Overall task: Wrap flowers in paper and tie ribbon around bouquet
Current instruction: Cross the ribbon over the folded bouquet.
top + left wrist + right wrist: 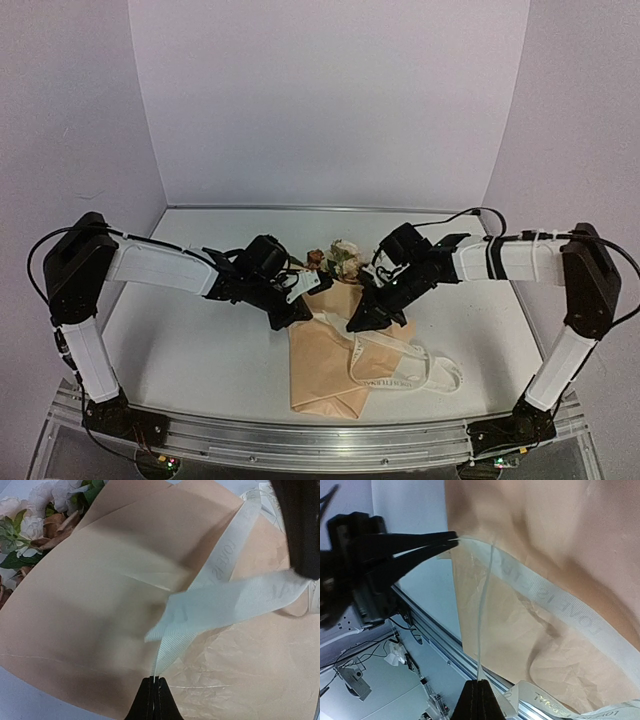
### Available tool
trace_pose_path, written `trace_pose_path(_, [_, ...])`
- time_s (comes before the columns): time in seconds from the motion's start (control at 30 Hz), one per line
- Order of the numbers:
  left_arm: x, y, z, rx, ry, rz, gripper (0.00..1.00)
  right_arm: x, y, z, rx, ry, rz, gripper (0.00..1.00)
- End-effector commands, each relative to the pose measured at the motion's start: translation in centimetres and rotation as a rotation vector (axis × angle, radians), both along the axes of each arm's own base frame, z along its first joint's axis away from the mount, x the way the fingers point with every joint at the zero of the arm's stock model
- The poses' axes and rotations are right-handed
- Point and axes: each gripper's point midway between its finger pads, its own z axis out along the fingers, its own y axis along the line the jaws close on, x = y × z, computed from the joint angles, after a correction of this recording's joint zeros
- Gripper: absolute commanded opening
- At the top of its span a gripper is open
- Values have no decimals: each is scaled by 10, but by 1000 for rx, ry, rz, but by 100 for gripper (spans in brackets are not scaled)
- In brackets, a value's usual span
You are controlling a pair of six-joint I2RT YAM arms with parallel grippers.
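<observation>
Left pincer point(154, 681) pinches ribbed ribbon point(225, 602) over creased kraft paper point(90, 630).

Setting: robotics lab test cell. Plain white panels point(330, 100) enclose the white bench point(200, 350) on three sides. An aluminium extrusion rail point(320, 440) along the near edge carries the left arm point(150, 265) and right arm point(520, 260). Cables point(484, 210) run exposed, and small boards point(165, 462) with lit LEDs sit at the arm bases. The right wrist view shows loose wiring point(395, 652) below the rail.
</observation>
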Motion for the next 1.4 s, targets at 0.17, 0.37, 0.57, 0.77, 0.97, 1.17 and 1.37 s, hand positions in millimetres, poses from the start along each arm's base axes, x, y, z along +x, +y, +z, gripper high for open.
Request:
trace_pose_path(0.17, [8,-15,60,-163,-35,-20,0,29,28,-25,-61,-1,-54,0])
trace_pose_path(0.37, [13,-11,65,-174,-43,7,0,26,30,-35,-137,-8,-22,0])
trace_pose_path(0.57, [16,-9,67,-190,-41,11,0,4,12,-42,-187,5,2,0])
trace_pose_path(0.77, [17,-8,64,-188,-36,12,0,-3,5,-43,-203,10,-1,0])
trace_pose_path(0.97, [11,-7,61,-186,-20,-6,0,26,12,-40,-239,-79,-51,0])
trace_pose_path(1.17, [-1,-5,57,-177,22,-43,1,59,22,-39,-295,-169,-77,0])
trace_pose_path(1.37, [-9,-4,39,-138,103,-58,3,70,26,-47,-343,-191,-32,0])
